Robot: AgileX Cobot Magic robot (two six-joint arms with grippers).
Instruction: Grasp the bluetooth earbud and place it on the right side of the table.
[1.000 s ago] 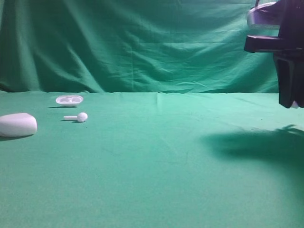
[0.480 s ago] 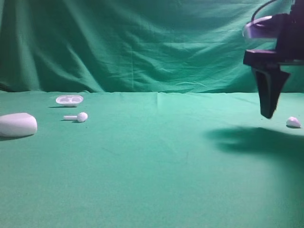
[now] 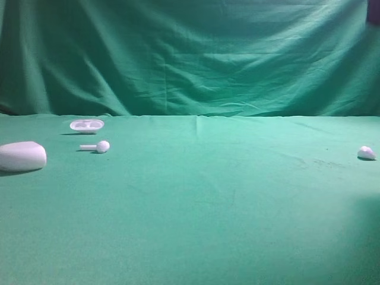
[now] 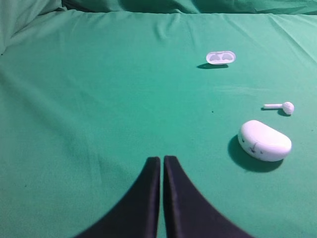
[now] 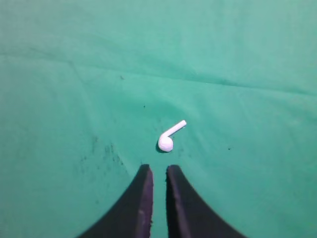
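The bluetooth earbud [image 3: 366, 152] lies small and white on the green table [image 3: 237, 196], far right. In the right wrist view the earbud [image 5: 168, 139] shows a round head and a short stem. It lies free on the cloth just ahead of my right gripper [image 5: 159, 168]. That gripper's jaws stand a narrow gap apart and hold nothing. It is almost out of the exterior view. My left gripper [image 4: 161, 158] is shut and empty above the cloth on the left side of the table.
On the left lie a large white pebble-like case [image 3: 22, 155], a white earbud with a long stem [image 3: 95, 146] and a small open white tray [image 3: 86, 124]. All three also show in the left wrist view: the case [image 4: 265, 141], the stemmed earbud [image 4: 281, 106], the tray [image 4: 221, 57].
My right gripper has lifted up and almost out of the exterior view. The earbud stays on the cloth at the far right. The left arm has not moved.
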